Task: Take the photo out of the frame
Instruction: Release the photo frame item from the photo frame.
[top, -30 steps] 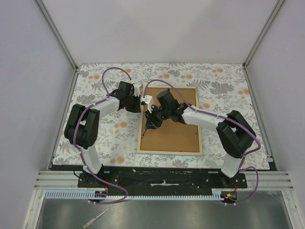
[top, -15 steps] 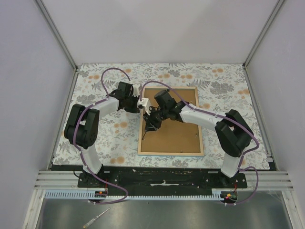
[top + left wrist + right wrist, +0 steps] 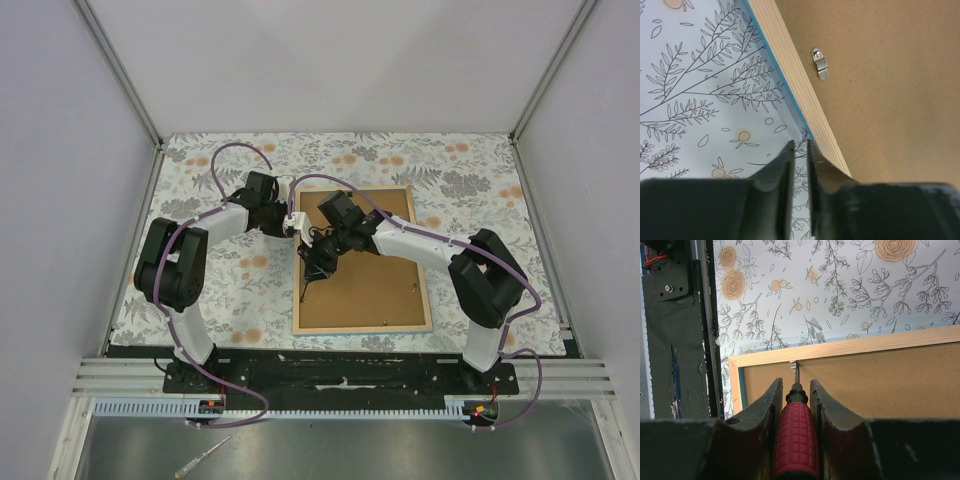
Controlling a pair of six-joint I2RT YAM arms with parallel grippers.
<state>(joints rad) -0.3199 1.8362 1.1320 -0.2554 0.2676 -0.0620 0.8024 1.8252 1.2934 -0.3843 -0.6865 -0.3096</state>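
The frame (image 3: 362, 328) lies face down on the floral cover, its light wood back up, with the brown backing board (image 3: 370, 285) inside it. The photo's picture side is hidden. My right gripper (image 3: 322, 252) is shut on a red-handled screwdriver (image 3: 796, 430), whose tip touches a metal clip (image 3: 793, 363) on the frame's (image 3: 865, 345) left rail near the front corner. My left gripper (image 3: 291, 222) is slightly open and empty, right beside the frame's left rail (image 3: 800, 85) at the far end. Another clip (image 3: 820, 63) lies on the board (image 3: 890, 90).
The floral table cover (image 3: 230, 290) surrounds the frame. A black bar (image 3: 680, 340) runs along the left of the right wrist view, close to the frame's corner. Grey walls enclose the table on three sides. The right arm's purple cable arches over the frame's far-left corner.
The right gripper has carried the screwdriver tip nearer along the frame's left rail. The left gripper has opened slightly. The frame has turned slightly, its near edge shifting right.
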